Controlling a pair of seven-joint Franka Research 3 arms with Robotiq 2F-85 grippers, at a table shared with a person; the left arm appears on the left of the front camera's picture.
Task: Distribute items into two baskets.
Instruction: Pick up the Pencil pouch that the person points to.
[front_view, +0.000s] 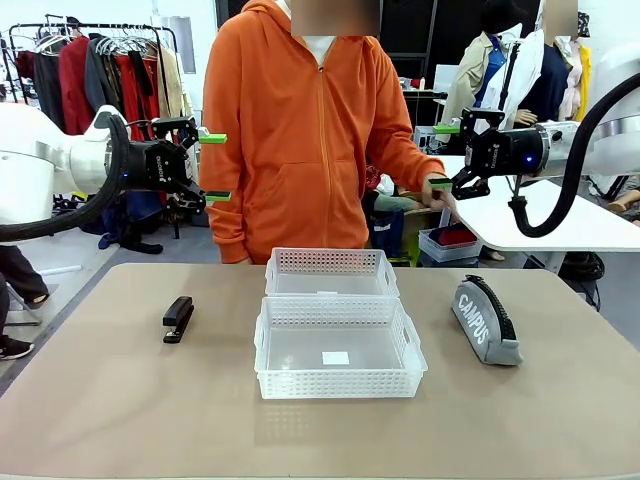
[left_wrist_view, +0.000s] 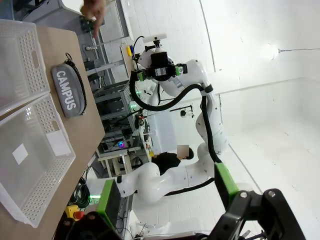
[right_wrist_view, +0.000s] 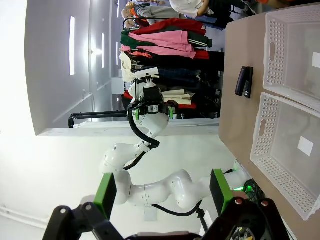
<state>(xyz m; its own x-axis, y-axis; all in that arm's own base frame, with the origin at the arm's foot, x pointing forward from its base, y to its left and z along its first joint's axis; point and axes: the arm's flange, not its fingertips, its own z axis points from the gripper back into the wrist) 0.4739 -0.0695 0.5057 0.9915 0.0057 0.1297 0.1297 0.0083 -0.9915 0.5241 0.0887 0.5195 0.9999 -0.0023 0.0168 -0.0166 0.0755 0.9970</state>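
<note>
Currently the left gripper (front_view: 214, 167) is held high, jaws wide and empty. Below it the stapler (front_view: 178, 319) lies flat; judged stiff, dense and smooth, it is best pinched across its narrow body. The two baskets (front_view: 335, 383) stand touching at centre, unfilled. Right of them lies the pouch (front_view: 485, 320), judged soft and light, best taken across its middle. The right gripper (front_view: 443, 156) is raised, likewise wide and empty.
</note>
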